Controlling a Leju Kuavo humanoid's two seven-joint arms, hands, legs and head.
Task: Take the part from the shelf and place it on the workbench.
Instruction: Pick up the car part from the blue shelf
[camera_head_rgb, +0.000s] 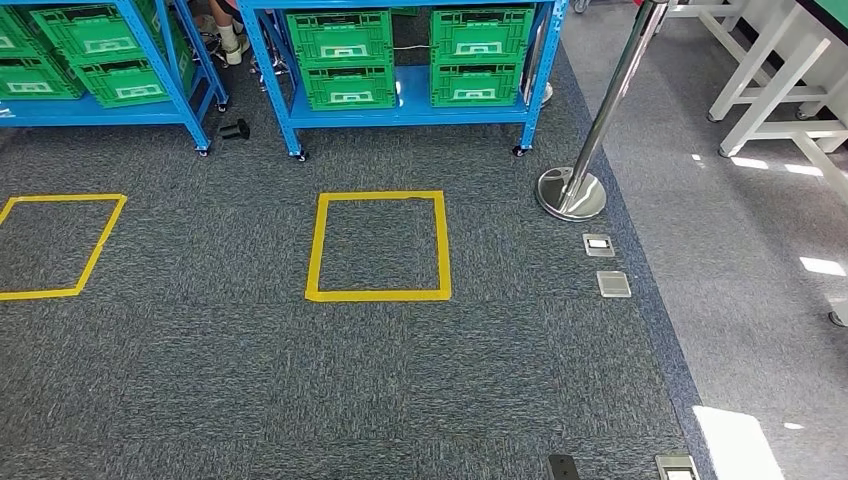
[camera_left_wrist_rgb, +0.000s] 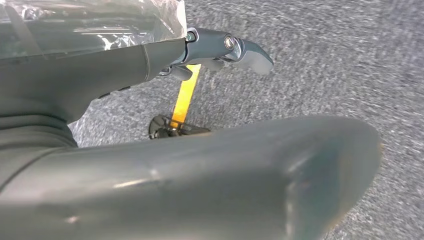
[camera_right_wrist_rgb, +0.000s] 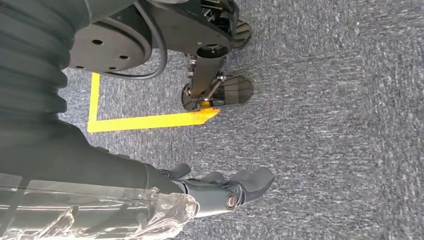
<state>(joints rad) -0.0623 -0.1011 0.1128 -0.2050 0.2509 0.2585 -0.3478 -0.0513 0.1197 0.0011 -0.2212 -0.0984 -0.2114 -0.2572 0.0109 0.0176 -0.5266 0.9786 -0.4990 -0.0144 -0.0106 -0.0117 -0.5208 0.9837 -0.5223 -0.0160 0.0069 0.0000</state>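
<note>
Head view: blue shelf (camera_head_rgb: 400, 110) stands at the far edge of the carpet, carrying green crates (camera_head_rgb: 347, 52) — the part itself cannot be made out. A yellow tape square (camera_head_rgb: 378, 246) lies on the floor before the shelf; a chrome post (camera_head_rgb: 572, 190) stands to its right. Left hand (camera_left_wrist_rgb: 220, 50) hangs over carpet, fingers extended, holding nothing. Right hand (camera_right_wrist_rgb: 225, 190) likewise — fingers loosely apart, empty.
</note>
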